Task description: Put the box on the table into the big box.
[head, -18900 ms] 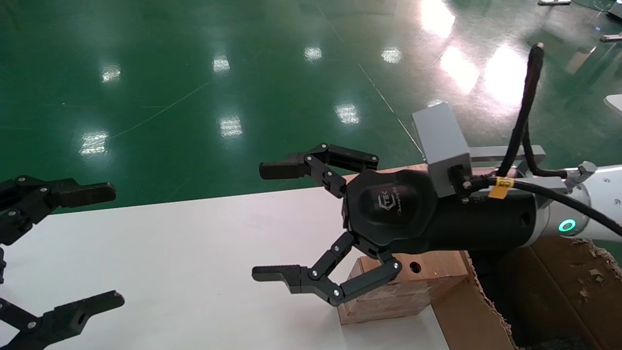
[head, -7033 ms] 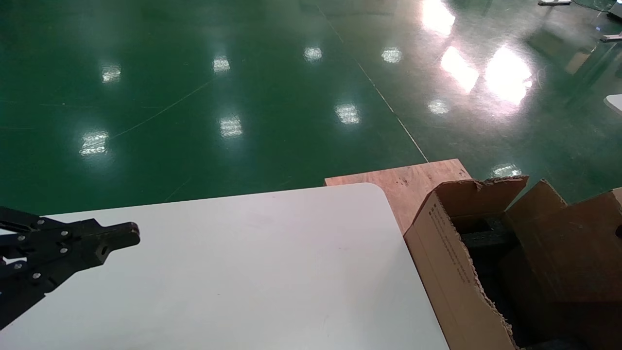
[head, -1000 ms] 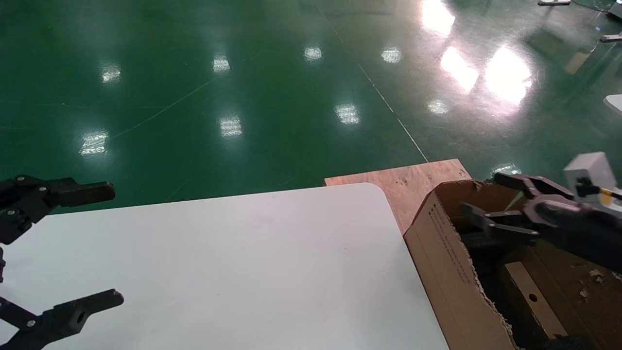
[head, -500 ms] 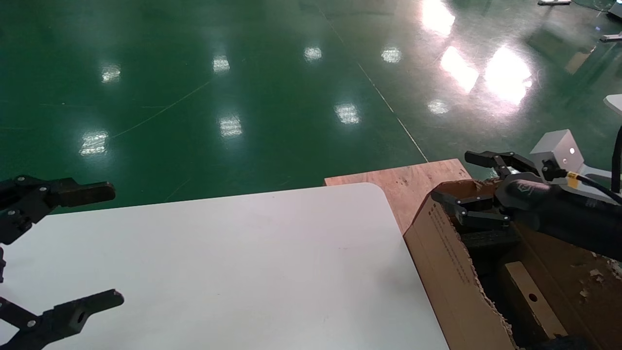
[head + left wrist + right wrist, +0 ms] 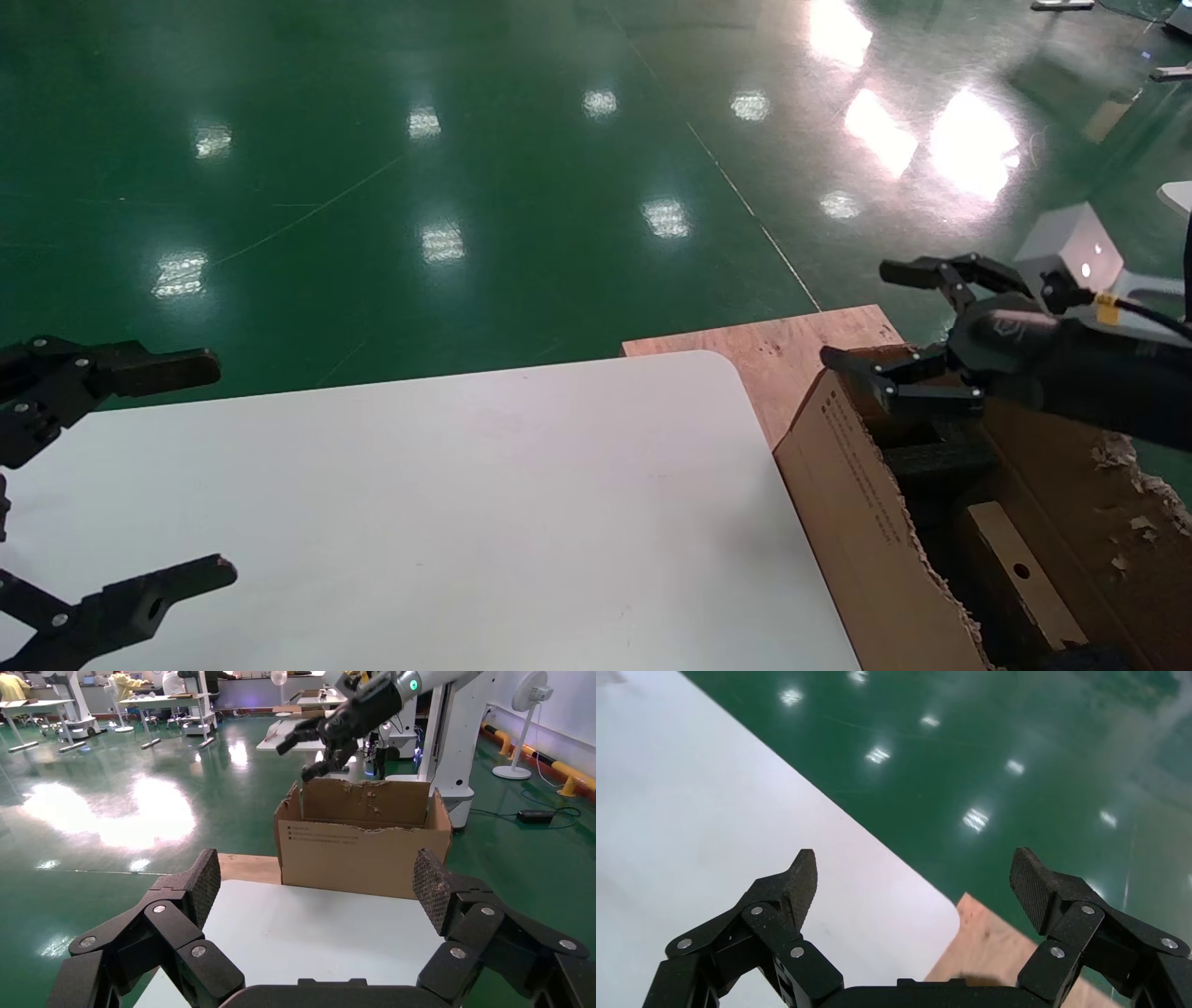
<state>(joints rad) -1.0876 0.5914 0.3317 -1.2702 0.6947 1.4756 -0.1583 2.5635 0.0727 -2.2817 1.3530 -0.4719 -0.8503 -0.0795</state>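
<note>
lying inside: the box (image 5: 1020,573) is down in the big box (image 5: 861,522), leaning against dark foam (image 5: 936,461), its broad face with the small round hole turned up; only part of it shows past the ragged carton edge.
big box: stands just beside the right end of the table (image 5: 447,503), its flaps up and torn along the edges, black print on the side that faces the table; in the left wrist view the big box (image 5: 362,850) rises beyond the table's far edge (image 5: 316,927).
plywood board: the plywood board (image 5: 782,349) lies flat about level with the table top, showing past the table's rounded corner and running under the carton's far end.
floor: glossy green floor (image 5: 419,158) with lamp reflections all round.
in the way: the carton's upright far flap sits right under the right gripper's lower finger; whether they touch cannot be told.
right gripper: the right gripper (image 5: 866,317) hangs above the far end of the big box, the arm reaching in from the right, fingers pointing left toward the table; jaws spread wide, nothing between them, as the right gripper (image 5: 912,874) also shows in its own wrist view.
left gripper: the left gripper (image 5: 200,466) is parked over the left end of the table, jaws spread wide and empty; the left gripper (image 5: 316,881) faces the carton.
</note>
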